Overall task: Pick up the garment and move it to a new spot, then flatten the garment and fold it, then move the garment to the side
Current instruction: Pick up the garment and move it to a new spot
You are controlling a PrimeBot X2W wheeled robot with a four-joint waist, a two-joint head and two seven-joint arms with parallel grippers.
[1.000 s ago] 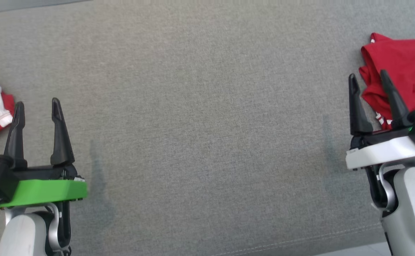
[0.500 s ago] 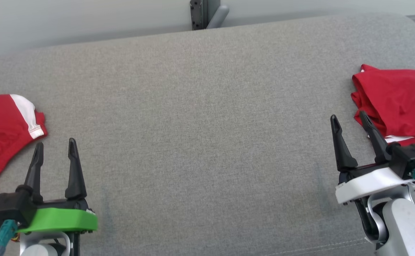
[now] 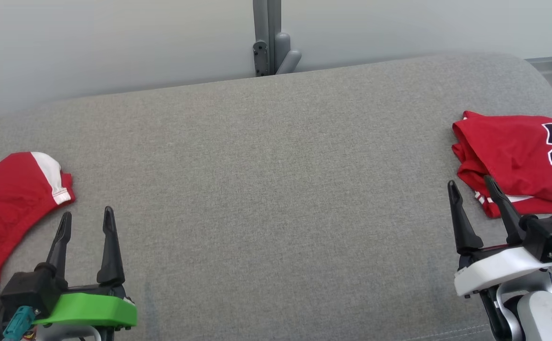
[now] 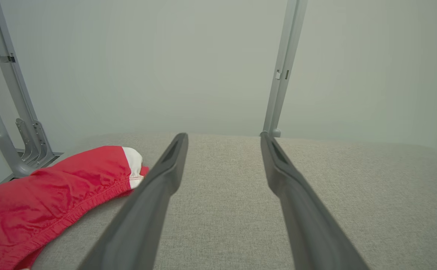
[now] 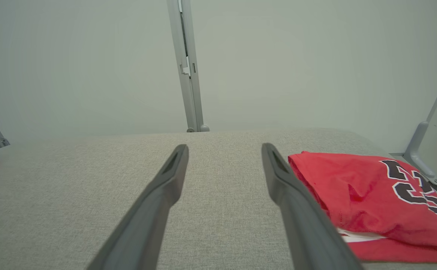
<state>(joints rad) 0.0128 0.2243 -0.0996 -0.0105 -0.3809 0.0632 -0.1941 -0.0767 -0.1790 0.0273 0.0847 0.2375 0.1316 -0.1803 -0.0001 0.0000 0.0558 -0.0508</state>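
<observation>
The red jersey (image 3: 517,161) with black numerals is lying folded at the right end of the grey worktop (image 3: 276,189). Just before it the right claw (image 3: 470,182) is hovering, fingers spread and holding nothing. A crumpled red-and-white garment (image 3: 6,208) is lying at the far left beside the left claw (image 3: 88,213), likewise spread and empty. Over the last second the head camera has been tilting up, bringing the worktop's far edge and a grey post (image 3: 266,38) into view; the garments are not shifting. The jersey looks finished; the crumpled one is probably next.
</observation>
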